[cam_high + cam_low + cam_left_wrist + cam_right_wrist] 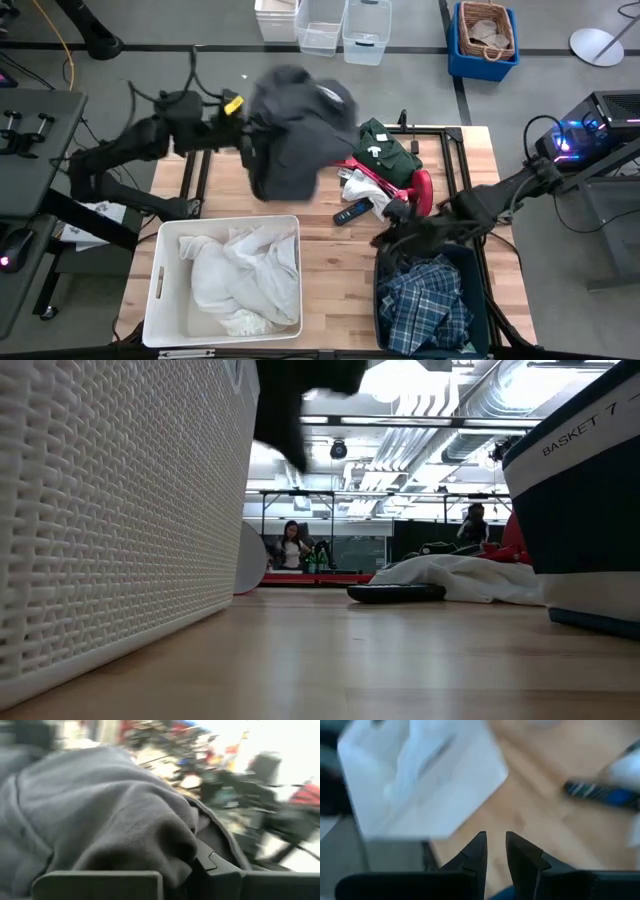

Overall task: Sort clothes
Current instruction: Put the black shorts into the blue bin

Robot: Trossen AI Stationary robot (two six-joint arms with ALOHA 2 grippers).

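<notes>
1 dark grey garment (295,135) hangs from the left hand (243,135) (clamped).

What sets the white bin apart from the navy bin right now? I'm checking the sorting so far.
The white bin sits at the table's front left and holds white garments; the navy bin sits at the front right and holds the plaid shirt. The white bin looks wider than the navy bin. Both are open-topped and partly filled with clothes.
</notes>
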